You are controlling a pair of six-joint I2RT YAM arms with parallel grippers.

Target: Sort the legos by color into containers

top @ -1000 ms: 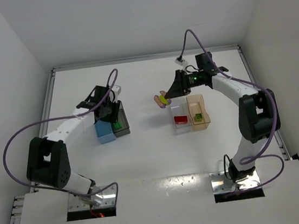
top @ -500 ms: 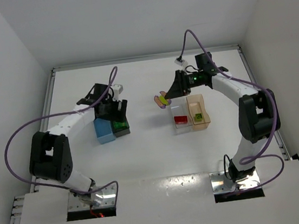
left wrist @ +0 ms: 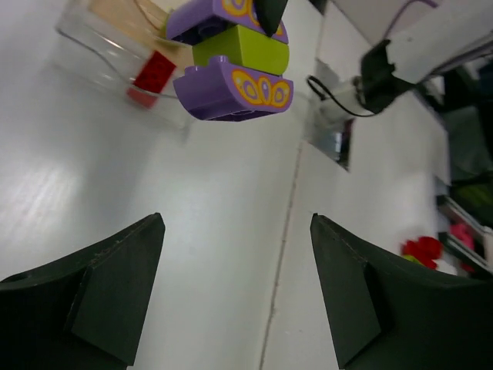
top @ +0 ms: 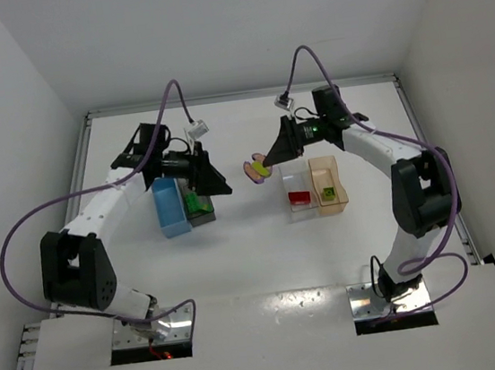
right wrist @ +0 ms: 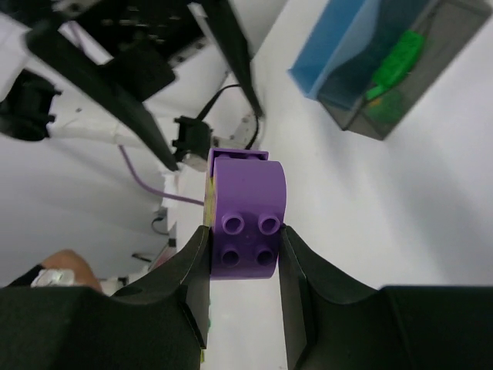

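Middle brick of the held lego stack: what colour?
The middle brick is yellow-green, between two purple pieces; left wrist view shows it best.

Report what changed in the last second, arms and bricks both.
The left gripper, now open and empty, swung from over the smoky dark grey plastic bin to the right, toward the stack of purple and yellow-green plastic bricks. The right gripper, shut on that stack throughout, carried it slightly left. The dark grey bin, the light blue bin, the clear bin and the tan-orange bin stayed put.
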